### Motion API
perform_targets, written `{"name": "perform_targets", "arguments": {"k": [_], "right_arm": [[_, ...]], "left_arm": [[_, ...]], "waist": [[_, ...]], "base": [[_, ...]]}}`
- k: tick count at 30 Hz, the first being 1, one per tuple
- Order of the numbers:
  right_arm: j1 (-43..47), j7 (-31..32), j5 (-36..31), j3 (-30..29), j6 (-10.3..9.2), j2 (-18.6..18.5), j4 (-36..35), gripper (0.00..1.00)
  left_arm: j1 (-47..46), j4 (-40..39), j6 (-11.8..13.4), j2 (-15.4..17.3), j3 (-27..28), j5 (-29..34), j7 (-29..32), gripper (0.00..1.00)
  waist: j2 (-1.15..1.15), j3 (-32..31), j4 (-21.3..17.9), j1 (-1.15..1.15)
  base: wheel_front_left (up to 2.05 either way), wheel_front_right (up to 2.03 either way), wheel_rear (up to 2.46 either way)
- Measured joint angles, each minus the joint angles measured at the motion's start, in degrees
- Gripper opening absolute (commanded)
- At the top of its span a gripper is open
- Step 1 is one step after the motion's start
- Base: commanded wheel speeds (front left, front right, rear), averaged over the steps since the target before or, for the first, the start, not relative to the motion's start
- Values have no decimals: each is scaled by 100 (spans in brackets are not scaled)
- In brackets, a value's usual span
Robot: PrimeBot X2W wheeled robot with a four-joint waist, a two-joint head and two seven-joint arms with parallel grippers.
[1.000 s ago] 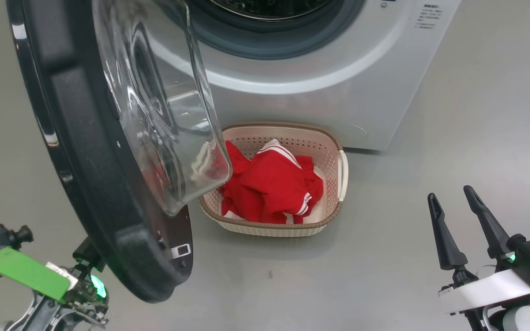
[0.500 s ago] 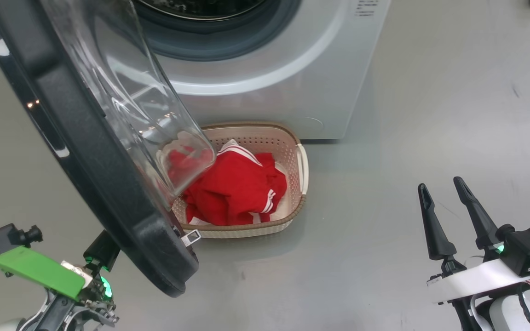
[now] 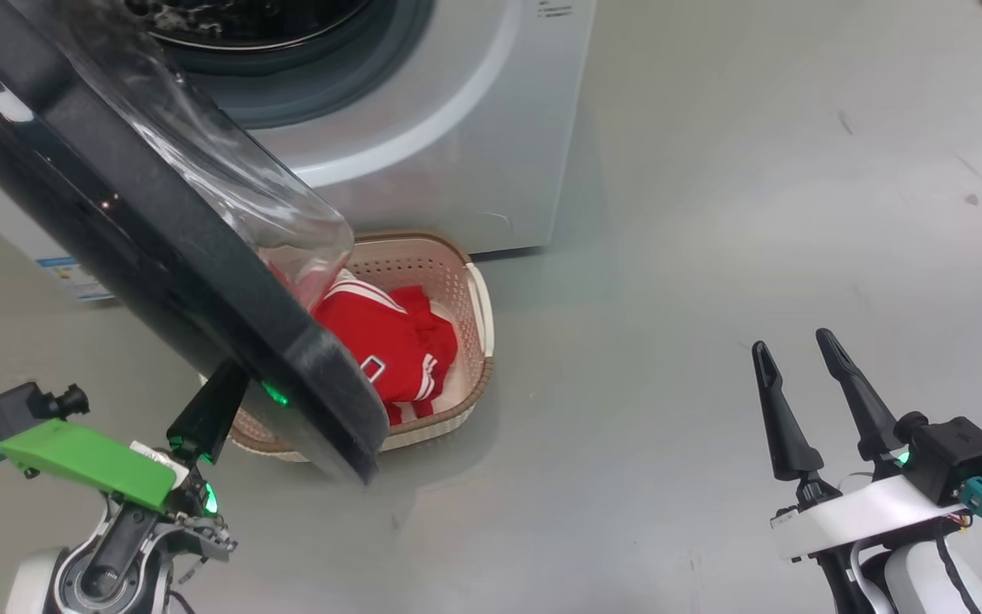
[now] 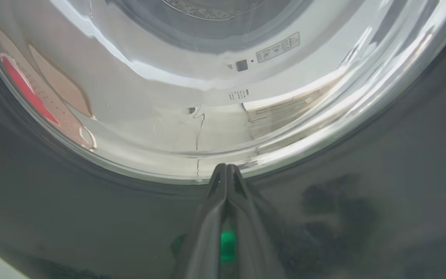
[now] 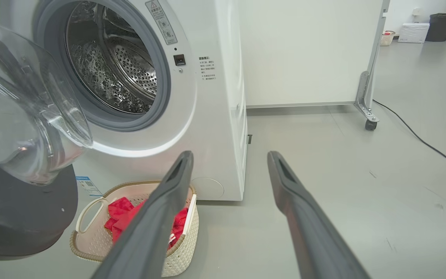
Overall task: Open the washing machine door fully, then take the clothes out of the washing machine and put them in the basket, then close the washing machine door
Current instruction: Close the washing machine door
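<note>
The clothes (image 3: pixel 380 341) lie in the basket (image 3: pixel 478 324), on the floor before the washing machine (image 3: pixel 457 128). The drum (image 5: pixel 122 69) appears empty where visible. Remaining step, by judgement: close the part-open washing machine door (image 3: pixel 158 256). The left gripper (image 4: pixel 226 167), fingers pressed together, sets its tips against the door's outer face. The right gripper (image 3: pixel 791 341) is spread wide, empty. The door hides the basket's left part and part of the drum.

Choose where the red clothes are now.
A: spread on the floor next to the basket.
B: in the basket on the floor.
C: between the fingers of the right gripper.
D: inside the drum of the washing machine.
B: the clothes lie inside the basket in front of the washing machine, and the right gripper stands open and empty.
</note>
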Motion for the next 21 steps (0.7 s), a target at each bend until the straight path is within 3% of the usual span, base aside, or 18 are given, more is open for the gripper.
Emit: {"name": "perform_targets", "arguments": {"k": [11,21], "right_arm": [[-161,-5,79,34,44,66,126,100],[-362,-8,185,23,51,75,202,100]], "left_arm": [[-696,457,19,-67,-3,113,-303,0],[-1774,938,203,-141,-14,407,-673,0]], "waist": [[0,111,-538,0],[0,366,-904,0]], "base": [[0,0,0],[0,0,0]]}}
